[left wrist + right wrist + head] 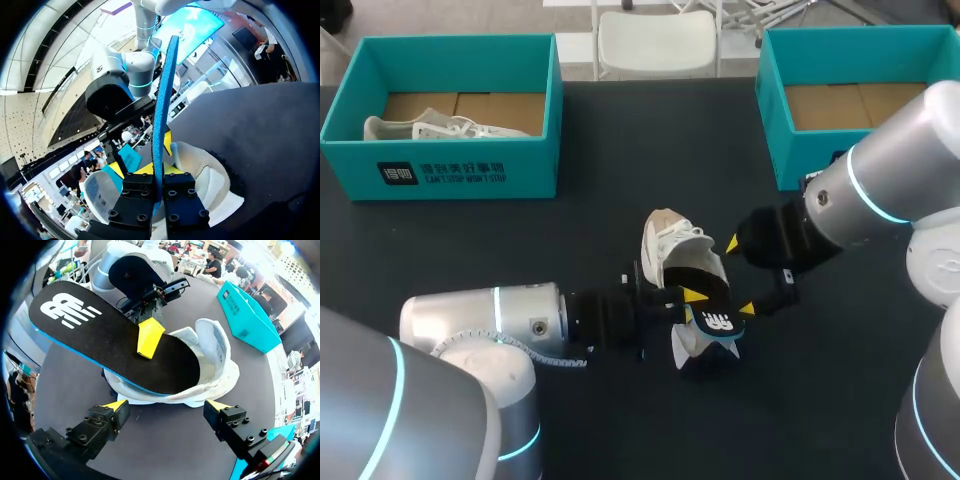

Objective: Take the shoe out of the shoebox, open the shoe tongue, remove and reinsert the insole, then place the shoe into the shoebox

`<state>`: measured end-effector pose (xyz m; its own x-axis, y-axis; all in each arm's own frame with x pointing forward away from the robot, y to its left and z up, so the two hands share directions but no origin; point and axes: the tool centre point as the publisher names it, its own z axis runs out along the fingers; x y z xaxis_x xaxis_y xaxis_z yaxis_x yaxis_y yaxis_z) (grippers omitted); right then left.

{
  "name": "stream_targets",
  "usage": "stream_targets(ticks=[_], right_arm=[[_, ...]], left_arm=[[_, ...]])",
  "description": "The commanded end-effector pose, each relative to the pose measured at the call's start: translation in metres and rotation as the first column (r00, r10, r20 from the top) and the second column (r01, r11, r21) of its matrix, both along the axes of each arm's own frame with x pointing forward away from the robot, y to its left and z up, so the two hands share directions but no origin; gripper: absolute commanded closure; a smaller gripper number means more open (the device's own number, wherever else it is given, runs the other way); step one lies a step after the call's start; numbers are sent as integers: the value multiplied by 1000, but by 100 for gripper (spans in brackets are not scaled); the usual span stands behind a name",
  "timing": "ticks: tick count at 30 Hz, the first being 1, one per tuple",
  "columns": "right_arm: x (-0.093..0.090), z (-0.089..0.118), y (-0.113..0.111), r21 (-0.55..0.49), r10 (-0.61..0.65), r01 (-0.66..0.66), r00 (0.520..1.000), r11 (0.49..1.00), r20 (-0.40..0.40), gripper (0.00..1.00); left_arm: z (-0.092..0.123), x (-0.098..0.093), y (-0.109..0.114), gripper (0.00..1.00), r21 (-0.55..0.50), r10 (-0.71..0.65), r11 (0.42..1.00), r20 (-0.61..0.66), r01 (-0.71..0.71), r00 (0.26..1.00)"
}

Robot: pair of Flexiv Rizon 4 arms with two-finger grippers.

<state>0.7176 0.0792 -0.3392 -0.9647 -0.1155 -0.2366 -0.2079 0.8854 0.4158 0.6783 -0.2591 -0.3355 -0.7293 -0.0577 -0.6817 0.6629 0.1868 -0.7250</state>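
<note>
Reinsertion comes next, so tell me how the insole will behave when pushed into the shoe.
The insole looks thin yet juts unsupported past the left gripper, so probably springy, not limp. Edge-on it curves slightly, so it may buckle if pushed hard into the shoe.

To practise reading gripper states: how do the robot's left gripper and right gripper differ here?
The left gripper is shut on the insole, fingers pinching it from both sides; the right gripper is open, fingers wide apart with nothing between them. The left gripper holds the insole partly out of the white shoe; the right gripper sits just short of that shoe. Both have yellow tips.
</note>
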Motion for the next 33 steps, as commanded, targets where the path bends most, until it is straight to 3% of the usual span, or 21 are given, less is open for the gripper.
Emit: stream_targets(ticks=[1, 8, 14, 15, 16, 18, 25, 27, 33], right_arm=[[-1, -1, 1, 0, -1, 1, 1000, 1000, 3, 0], [-1, -1, 1, 0, -1, 1, 1000, 1000, 3, 0], [-1, -1, 1, 0, -1, 1, 1000, 1000, 3, 0], [-1, -1, 1, 0, -1, 1, 1000, 1000, 3, 0], [-1, -1, 1, 0, -1, 1, 1000, 1000, 3, 0], [-1, -1, 1, 0, -1, 1, 1000, 1000, 3, 0], [-1, -1, 1, 0, -1, 1, 1000, 1000, 3, 0], [-1, -1, 1, 0, -1, 1, 1000, 1000, 3, 0], [-1, -1, 1, 0, -1, 1, 1000, 1000, 3, 0]], left_arm=[[-8, 17, -9, 100, 7, -1, 1000, 10, 1, 1000], [-17, 36, -8, 100, 28, 28, 999, 29, -29, 999], [-16, 34, 1, 100, 29, 55, 998, 15, -56, 998], [-14, 31, 2, 80, 27, 56, 998, 15, -56, 998], [-13, 29, 2, 68, 23, 55, 998, 14, -55, 998], [-7, 24, 3, 64, 9, 45, 999, 16, -46, 999], [12, 13, 7, 70, -29, 26, 999, 29, -26, 999], [17, 10, 8, 91, -46, 19, 999, 34, -18, 999], [24, 0, 6, 92, -53, -9, 999, 26, 11, 1000]])
